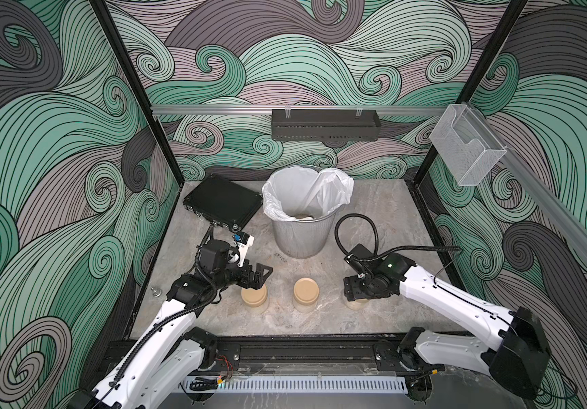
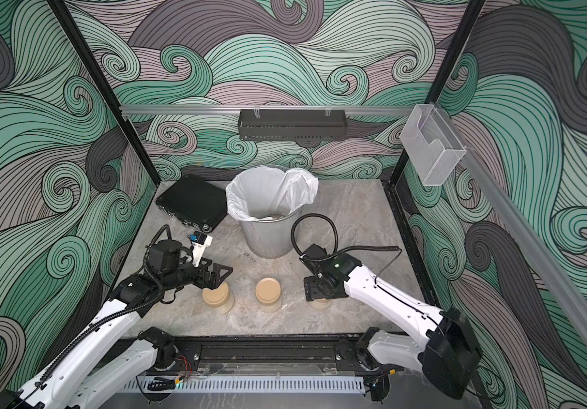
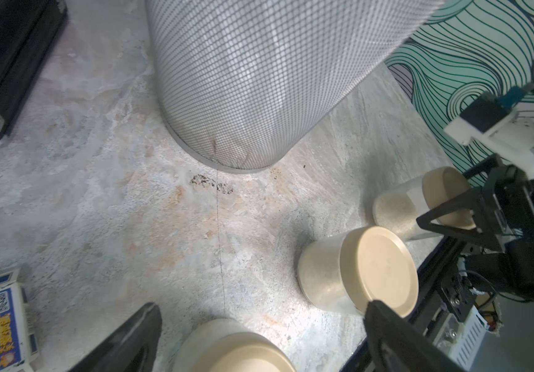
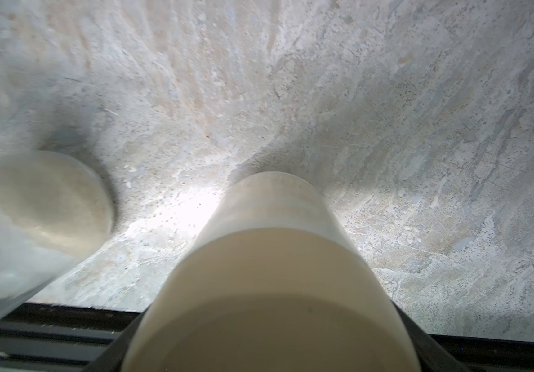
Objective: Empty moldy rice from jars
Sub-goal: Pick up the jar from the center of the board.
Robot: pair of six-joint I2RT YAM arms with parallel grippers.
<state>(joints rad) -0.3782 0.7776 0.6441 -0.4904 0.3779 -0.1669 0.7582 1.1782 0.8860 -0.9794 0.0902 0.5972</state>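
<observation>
Three jars (image 1: 306, 295) stand upright, long axes vertical (rice (image 3: 394, 206) inside); right gripper (image 1: 356, 292) clamps the rightmost lid (image 4: 269, 306), left gripper (image 1: 258, 279) holds jaws apart.

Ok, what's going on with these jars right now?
Three small clear jars with tan lids stand capped on the grey marbled table, pale rice inside. The right gripper has its jaws around the lid of the right jar, apparently gripping it. The open left gripper hovers over the left jar. The middle jar is untouched. The silver mesh wastebasket with white liner waits behind them.
</observation>
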